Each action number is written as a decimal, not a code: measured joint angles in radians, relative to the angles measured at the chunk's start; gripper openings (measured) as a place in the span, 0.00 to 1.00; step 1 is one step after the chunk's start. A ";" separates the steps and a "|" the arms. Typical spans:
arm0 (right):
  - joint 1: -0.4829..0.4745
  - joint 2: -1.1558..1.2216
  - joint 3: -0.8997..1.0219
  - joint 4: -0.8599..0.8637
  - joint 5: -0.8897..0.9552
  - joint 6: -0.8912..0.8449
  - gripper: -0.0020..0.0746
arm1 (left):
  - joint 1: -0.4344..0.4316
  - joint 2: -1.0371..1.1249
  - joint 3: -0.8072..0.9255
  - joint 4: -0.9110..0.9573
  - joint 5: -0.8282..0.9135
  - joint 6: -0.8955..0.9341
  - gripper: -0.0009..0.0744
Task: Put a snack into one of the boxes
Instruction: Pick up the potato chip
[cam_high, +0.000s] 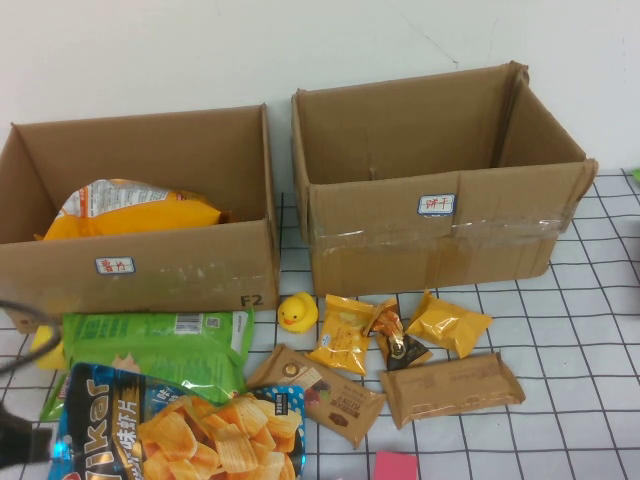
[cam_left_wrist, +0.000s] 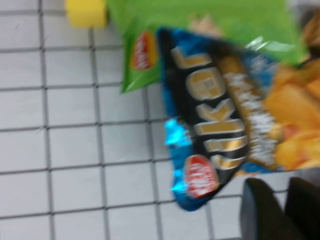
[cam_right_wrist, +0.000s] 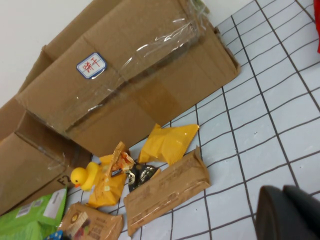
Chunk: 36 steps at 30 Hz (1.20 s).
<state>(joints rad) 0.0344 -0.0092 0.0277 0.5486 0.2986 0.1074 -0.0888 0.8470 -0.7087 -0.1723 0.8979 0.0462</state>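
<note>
Nearest the high camera lies the blue chip bag (cam_high: 175, 425), glossy and puffed, overlapping a green chip bag (cam_high: 150, 340) behind it. In the left wrist view the left gripper (cam_left_wrist: 280, 210) shows only as two dark finger shapes close together beside the blue bag's sealed end, holding nothing; they are slightly parted. The right gripper (cam_right_wrist: 290, 212) hangs over bare checked cloth near the long brown wrapper (cam_right_wrist: 167, 195), gripping nothing, and it is fully shut.

The blue bag looks light, air-filled and slippery, with brittle chips inside; a pinch on the crimped seam at its end probably holds better than squeezing the belly. The left box (cam_high: 140, 215) stands just behind the green bag and already contains an orange chip bag (cam_high: 135, 210); the right box (cam_high: 440, 190) looks empty.

Between the boxes and the near edge lie a rubber duck (cam_high: 296, 312), two small yellow packets (cam_high: 340, 333) (cam_high: 450, 322), a dark candy wrapper (cam_high: 400, 345), two brown wrapped bars (cam_high: 315, 392) and a pink block (cam_high: 396, 466). The green bag and the box's front wall stand between the blue bag and the left box, so the lift must clear both.
</note>
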 joint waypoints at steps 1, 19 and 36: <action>0.000 0.000 0.000 0.000 0.000 0.000 0.03 | 0.000 0.043 -0.015 0.013 0.010 -0.007 0.20; 0.000 0.000 0.000 0.002 0.000 -0.015 0.03 | 0.000 0.450 -0.044 -0.051 -0.138 -0.018 0.82; 0.000 0.000 0.000 0.004 0.000 -0.022 0.03 | 0.061 0.636 -0.052 -0.376 -0.227 0.319 0.82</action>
<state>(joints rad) 0.0344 -0.0092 0.0277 0.5529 0.2986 0.0854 -0.0279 1.4833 -0.7606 -0.5481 0.6705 0.3655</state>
